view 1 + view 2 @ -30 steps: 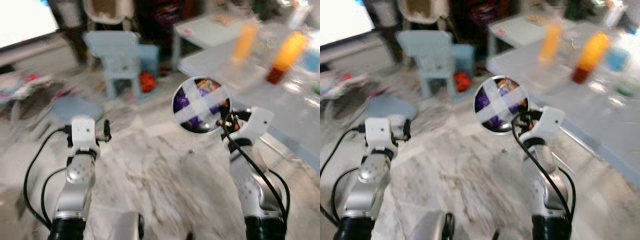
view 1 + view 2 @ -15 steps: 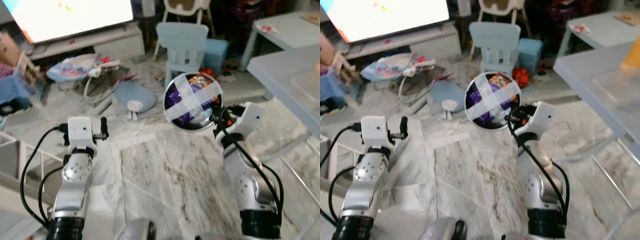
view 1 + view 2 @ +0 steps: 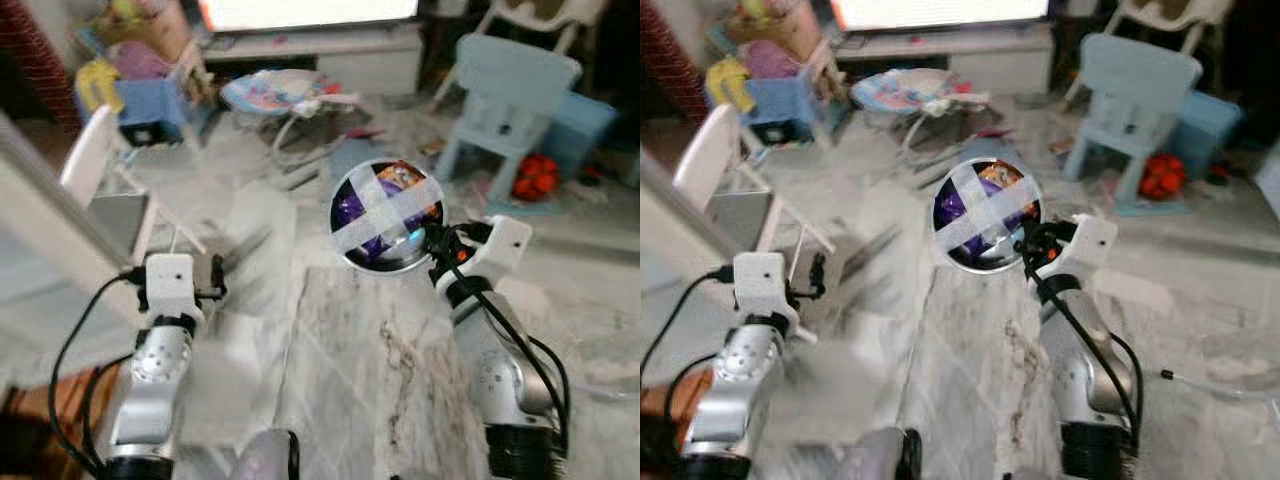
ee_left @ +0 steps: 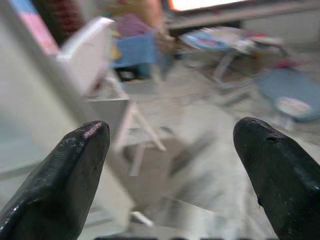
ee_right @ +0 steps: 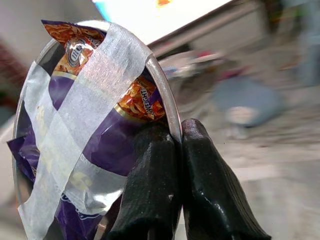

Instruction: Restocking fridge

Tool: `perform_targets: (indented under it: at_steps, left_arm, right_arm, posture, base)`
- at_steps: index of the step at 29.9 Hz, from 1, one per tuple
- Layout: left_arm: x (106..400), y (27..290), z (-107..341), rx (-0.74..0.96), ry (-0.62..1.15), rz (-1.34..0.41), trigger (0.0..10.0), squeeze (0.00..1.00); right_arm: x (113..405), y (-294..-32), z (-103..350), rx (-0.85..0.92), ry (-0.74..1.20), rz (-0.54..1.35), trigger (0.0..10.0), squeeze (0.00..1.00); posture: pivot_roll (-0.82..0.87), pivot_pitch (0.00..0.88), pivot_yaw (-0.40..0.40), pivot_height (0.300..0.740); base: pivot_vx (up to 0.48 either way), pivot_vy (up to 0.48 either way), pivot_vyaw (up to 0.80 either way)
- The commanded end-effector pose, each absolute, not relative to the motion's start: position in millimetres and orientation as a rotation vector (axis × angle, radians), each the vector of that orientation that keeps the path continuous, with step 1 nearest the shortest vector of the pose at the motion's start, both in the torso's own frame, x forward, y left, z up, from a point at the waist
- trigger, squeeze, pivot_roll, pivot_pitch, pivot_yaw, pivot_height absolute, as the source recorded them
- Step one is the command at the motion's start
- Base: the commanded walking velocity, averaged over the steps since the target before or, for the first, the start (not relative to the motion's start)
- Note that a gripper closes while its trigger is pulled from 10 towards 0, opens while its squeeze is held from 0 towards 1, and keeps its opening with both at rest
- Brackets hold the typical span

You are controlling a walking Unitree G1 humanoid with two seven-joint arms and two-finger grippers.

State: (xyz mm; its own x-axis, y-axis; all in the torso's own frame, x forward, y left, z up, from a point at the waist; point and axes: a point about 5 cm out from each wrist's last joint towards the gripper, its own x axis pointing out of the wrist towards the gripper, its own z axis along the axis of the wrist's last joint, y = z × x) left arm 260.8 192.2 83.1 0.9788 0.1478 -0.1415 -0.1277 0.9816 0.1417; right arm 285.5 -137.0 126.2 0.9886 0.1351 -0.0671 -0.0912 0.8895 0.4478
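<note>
My right gripper [image 3: 432, 240] is shut on the rim of a round metal bowl [image 3: 386, 215], held up in front of me. The bowl [image 5: 95, 135] holds purple and orange snack packets under a cross of white tape. In the right wrist view both black fingers [image 5: 175, 190] pinch the rim from either side. My left gripper [image 3: 215, 278] is raised at the left with nothing in it. Its two fingertips [image 4: 75, 165] stand wide apart in the left wrist view.
A marble floor [image 3: 350, 370] lies below. A white folding chair [image 3: 95, 165] stands at the left, a pale blue child's chair [image 3: 510, 90] at the back right, and a baby bouncer [image 3: 285, 90] before a TV stand [image 3: 330, 45]. Toys and a blue box [image 3: 150, 105] clutter the far left.
The camera has swung left: the table at the right has gone out of view and the white chair and toy corner have come in. Both arms hold the same pose, the bowl still gripped.
</note>
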Motion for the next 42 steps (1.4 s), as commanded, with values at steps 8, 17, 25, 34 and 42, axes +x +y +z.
perform_targets:
  at_steps: [8,17,25,34,42]
  left_arm:
    - [238,201,75,0.096,0.186,0.163,10.0,0.00]
    - [238,202,79,0.054,0.148,0.253,10.0,0.00]
    - [236,198,84,0.084,0.129,0.230,10.0,0.00]
    - [235,188,81,0.102,0.144,0.128,10.0,0.00]
    - [241,200,77,0.129,0.167,0.134,10.0,0.00]
  right_arm:
    - [276,-151,118,0.434,0.127,0.093,10.0,0.00]
    - [292,-153,116,0.382,0.166,0.153,10.0,0.00]
    - [301,-141,115,0.386,0.172,0.203,10.0,0.00]
    - [293,-138,109,0.381,0.146,0.207,10.0,0.00]
    - [301,-126,103,0.427,0.174,0.213,10.0,0.00]
  posture:
    - [0.08,0.056,0.041,0.740]
    - [0.13,0.044,-0.071,0.740]
    - [0.18,0.038,-0.101,0.740]
    - [0.17,0.010,-0.031,0.740]
    - [0.21,0.000,-0.026,0.740]
  base:
    - [0.000,0.000,0.80]
    - [0.000,0.000,0.80]
    - [0.000,0.000,0.27]
    - [0.000,0.000,0.67]
    - [0.000,0.000,0.80]
